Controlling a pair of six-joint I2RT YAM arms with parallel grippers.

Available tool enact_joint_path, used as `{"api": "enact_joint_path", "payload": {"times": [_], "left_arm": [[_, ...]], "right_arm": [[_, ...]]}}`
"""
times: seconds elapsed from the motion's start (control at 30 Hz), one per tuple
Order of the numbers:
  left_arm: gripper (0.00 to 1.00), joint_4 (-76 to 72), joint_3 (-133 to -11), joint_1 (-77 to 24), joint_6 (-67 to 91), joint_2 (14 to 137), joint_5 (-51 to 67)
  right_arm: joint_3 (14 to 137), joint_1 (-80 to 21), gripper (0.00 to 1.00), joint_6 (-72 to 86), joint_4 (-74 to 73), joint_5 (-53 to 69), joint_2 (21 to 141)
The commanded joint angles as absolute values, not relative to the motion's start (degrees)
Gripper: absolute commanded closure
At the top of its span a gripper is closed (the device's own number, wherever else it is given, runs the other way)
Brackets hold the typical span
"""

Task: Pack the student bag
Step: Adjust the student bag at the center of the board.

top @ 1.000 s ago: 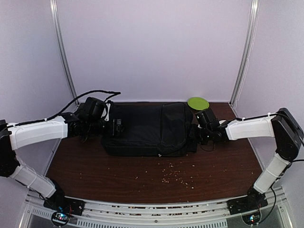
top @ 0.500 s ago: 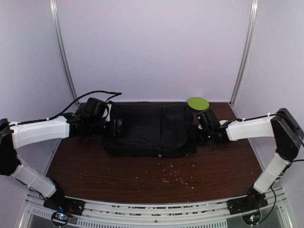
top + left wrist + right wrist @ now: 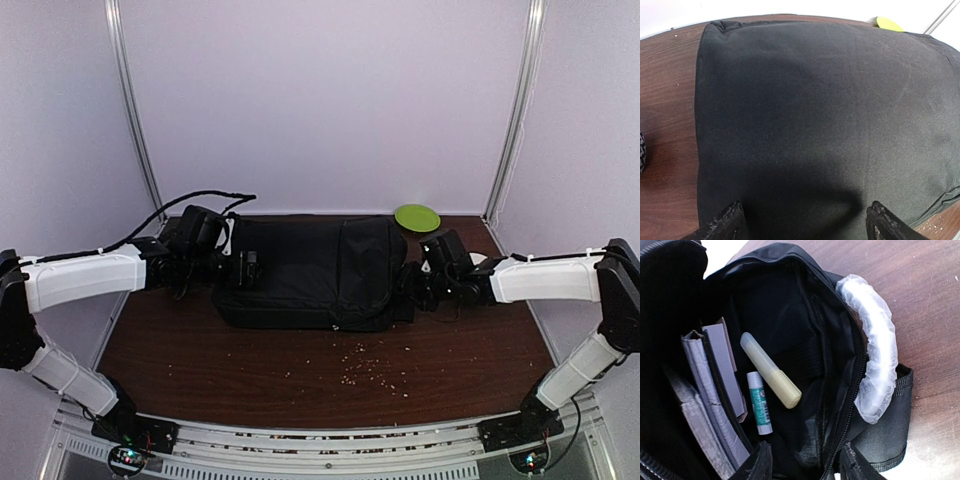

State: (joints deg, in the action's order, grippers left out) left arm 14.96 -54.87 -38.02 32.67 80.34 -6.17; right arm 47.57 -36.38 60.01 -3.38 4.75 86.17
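**Top view.** Compared with a second ago, your right arm has swung its elbow outward, away from the student bag [image 3: 310, 270], and the right gripper [image 3: 413, 285] sits slightly farther right, away from the bag. Your left arm has not moved. Both arms reach in low and nearly level. The left gripper [image 3: 245, 268] lies over the bag's left end. The bag lies flat on the table [image 3: 200, 350], with a green plate [image 3: 417, 217] behind its right end and crumbs [image 3: 370, 365] in front of it.

**Left wrist view.** The jaws stand wide apart, with plain black bag fabric spanning the gap and nothing clasped.

**Right wrist view.** The fingers [image 3: 760, 462] stand about half apart, astride the zip edge of the bag's open mouth. You cannot tell whether they pinch it. Inside the bag lie a pale yellow tube [image 3: 771, 371], a small green-and-white stick [image 3: 760, 402] and grey notebooks [image 3: 705, 390]. The plastic-wrapped handle [image 3: 872, 345] arches just outside the bag's rim.
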Motion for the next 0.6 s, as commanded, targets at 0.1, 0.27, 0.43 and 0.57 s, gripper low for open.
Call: {"api": "enact_joint_path", "payload": {"times": [0.1, 0.27, 0.43, 0.57], "left_arm": [[0.15, 12.7, -55.6, -38.0, 32.8, 79.2, -5.0], [0.15, 12.7, -55.5, -38.0, 32.7, 79.2, -5.2], [0.15, 12.7, -55.5, -38.0, 32.4, 79.9, -5.3], [0.16, 12.2, -55.7, -38.0, 32.1, 81.1, -5.2]], "right_arm": [[47.1, -36.7, 0.55, 61.2, -2.1, 5.5, 89.9], [47.7, -36.7, 0.61, 61.6, -0.1, 6.4, 93.2], [50.6, -37.3, 0.89, 58.5, -1.8, 4.8, 94.7], [53.6, -41.2, 1.00, 49.9, -8.8, -4.6, 91.0]]}}
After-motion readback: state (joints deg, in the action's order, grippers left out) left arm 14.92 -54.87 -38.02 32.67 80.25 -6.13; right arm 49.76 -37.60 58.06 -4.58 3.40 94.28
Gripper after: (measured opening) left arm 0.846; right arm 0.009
